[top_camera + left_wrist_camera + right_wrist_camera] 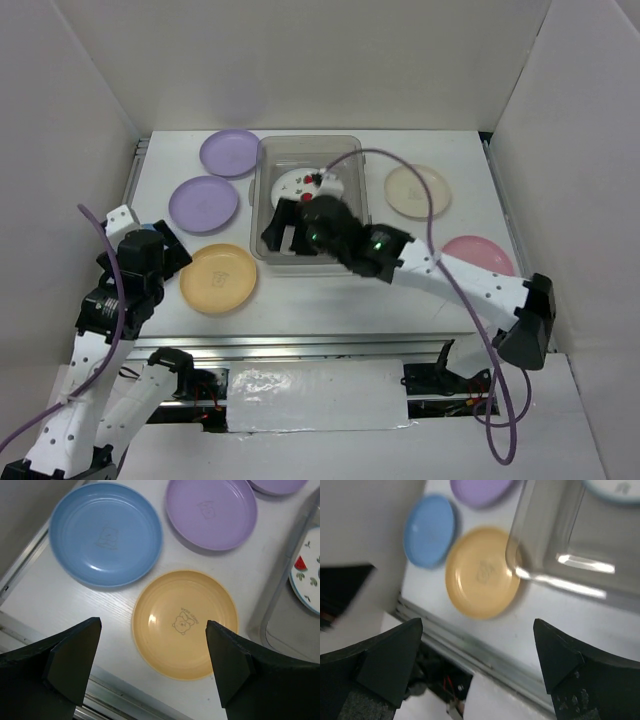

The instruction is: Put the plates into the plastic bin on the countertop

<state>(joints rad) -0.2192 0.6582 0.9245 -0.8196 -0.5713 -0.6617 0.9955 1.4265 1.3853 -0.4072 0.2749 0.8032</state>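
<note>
Plate stock, counted from my two pincers: I am holding my right pincer (287, 232) spread wide and carrying nothing, hovering over the near wall of the plastic bin (345, 150). My left pincer (152, 665) is likewise gaping and empty. Item one, the fruit-print plate (305, 183), is lying inside the bin just beyond my right pincer, and it is the only one I am counting as done. Items two to seven are waiting on the table (330, 295). The yellow-orange plate (184, 624) is lying directly under my left pincer, the blue plate (106, 534) ahead of it to the left, the nearer lavender plate (211, 511) ahead to the right, and the farther lavender plate (230, 152) beyond that. The cream plate (417, 190) and pink plate (478, 255) are lying off to the right of my right pincer, outside the bin. Markings: a small bear face is showing at the centre of the yellow-orange, blue and nearer lavender plates. A tiny line of lettering is sitting over the yellow-orange one's bear, too small to read.
</note>
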